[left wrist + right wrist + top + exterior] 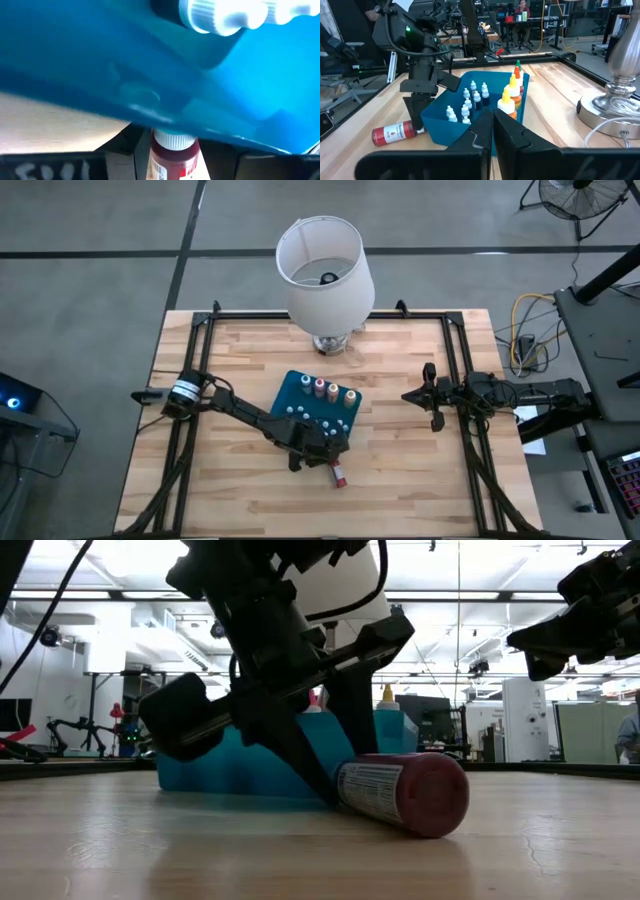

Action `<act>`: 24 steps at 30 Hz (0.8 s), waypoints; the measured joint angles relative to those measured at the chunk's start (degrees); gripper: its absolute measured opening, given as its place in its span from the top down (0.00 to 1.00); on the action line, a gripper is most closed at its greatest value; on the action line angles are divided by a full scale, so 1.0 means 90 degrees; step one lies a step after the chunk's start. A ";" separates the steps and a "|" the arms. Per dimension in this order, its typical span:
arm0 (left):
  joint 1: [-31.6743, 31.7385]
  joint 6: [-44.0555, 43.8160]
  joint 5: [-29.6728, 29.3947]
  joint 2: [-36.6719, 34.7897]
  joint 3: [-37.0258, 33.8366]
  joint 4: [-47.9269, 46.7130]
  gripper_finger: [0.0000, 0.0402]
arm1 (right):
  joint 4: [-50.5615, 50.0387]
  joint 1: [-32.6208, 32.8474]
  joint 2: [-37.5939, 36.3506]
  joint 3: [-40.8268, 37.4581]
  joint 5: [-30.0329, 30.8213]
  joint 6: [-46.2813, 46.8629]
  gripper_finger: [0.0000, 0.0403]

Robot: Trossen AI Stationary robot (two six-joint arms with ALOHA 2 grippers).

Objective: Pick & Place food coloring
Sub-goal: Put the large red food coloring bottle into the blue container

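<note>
High view: left gripper (322, 452) was down around a red bottle (339, 473) lying on the table by the blue tray (292, 391), jaws part-open astride its neck, grip unclear. Other bottles stood in the tray; right gripper (432, 396) idled shut at the table's right side.

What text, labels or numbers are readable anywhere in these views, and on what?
Nothing can be read.
Red bottle lying on the table by the left gripper: pale printed label, too blurred to read in the low, left wrist and right wrist views.
Blue tray: no print visible.
Standing bottles in the tray: no labels legible.
Lamp: no markings.
Right gripper, parked at the table's right edge: no markings.
</note>
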 joint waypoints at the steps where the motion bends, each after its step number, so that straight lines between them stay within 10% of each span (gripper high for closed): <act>1: 0.0000 0.0002 0.0000 0.0000 0.0000 -0.0002 0.67 | 0.0001 -0.0001 0.0000 -0.0001 0.0002 -0.0001 0.98; 24: -0.0007 0.0218 0.0044 -0.0275 -0.0010 -0.0197 0.67 | -0.0001 0.0001 0.0002 0.0000 0.0002 0.0000 0.98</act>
